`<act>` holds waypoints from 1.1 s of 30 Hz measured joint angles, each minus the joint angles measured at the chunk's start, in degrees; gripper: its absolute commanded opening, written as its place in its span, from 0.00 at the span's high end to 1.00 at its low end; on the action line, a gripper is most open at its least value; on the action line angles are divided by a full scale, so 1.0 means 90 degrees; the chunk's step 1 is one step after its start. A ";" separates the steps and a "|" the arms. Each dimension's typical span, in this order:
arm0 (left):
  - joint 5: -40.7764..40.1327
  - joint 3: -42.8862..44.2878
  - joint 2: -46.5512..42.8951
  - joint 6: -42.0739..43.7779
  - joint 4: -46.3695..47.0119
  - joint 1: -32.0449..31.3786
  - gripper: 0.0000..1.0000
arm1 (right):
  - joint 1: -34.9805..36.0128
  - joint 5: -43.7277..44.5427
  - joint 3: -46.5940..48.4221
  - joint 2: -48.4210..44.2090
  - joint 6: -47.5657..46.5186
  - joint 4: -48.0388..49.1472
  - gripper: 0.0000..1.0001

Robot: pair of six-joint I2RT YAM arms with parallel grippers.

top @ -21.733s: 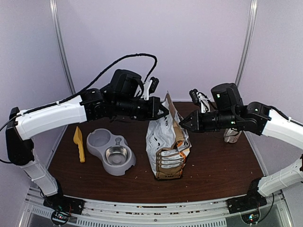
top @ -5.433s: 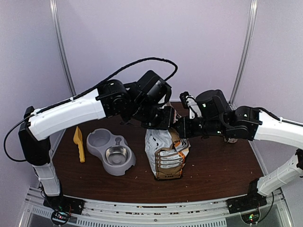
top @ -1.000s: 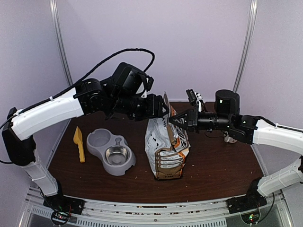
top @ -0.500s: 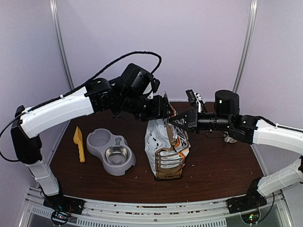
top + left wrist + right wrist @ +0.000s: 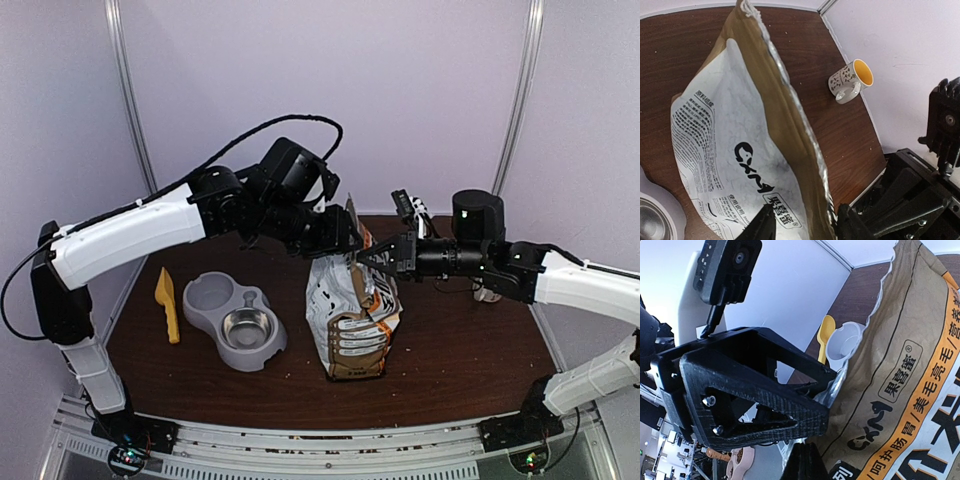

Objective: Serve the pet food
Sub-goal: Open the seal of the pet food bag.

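The pet food is hidden inside the silver-white and brown bag, which stands upright mid-table. My right gripper is shut on the right side of the bag's torn top edge; in the right wrist view the silver lip of the bag runs into the right gripper. My left gripper is at the bag's upper left. In the left wrist view the left gripper straddles the top rim of the bag, with its fingers still apart on either side.
A grey double pet bowl with a steel insert sits left of the bag. A yellow scoop lies beside it. A patterned mug stands at the back right, the same mug showing its yellow inside. Table edges and walls are close behind.
My left gripper has moved right and down onto the bag's top rim, and its jaws have narrowed around it. The right gripper has kept its hold without moving.
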 measured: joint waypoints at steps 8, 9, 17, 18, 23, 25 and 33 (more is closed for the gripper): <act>0.0194 0.0034 0.0034 -0.0092 0.0019 0.0007 0.81 | 0.0002 0.0066 0.0083 0.0039 -0.0151 -0.0228 1.00; 0.0216 0.0034 0.0034 -0.0112 0.0022 0.0007 0.83 | 0.0002 0.0068 0.0100 0.0051 -0.0165 -0.0255 1.00; 0.0306 0.0032 0.0032 -0.0170 0.0053 0.0007 0.98 | 0.0017 0.0134 0.0138 0.0102 -0.0265 -0.0340 1.00; 0.0316 0.0022 0.0027 -0.0172 0.0066 0.0007 1.00 | 0.0019 0.0136 0.0138 0.0102 -0.0267 -0.0338 1.00; 0.0372 -0.0146 -0.0078 -0.0180 0.0211 0.0007 1.00 | 0.0041 0.0202 0.0168 0.0102 -0.0279 -0.0357 1.00; 0.0391 -0.0194 -0.0102 -0.0170 0.0279 0.0007 1.00 | 0.0044 0.0255 0.0199 0.0102 -0.0289 -0.0403 1.00; 0.0437 -0.0231 -0.0109 0.0039 0.0393 -0.0024 1.00 | 0.0185 0.0585 0.0372 0.0080 -0.0522 -0.0760 1.00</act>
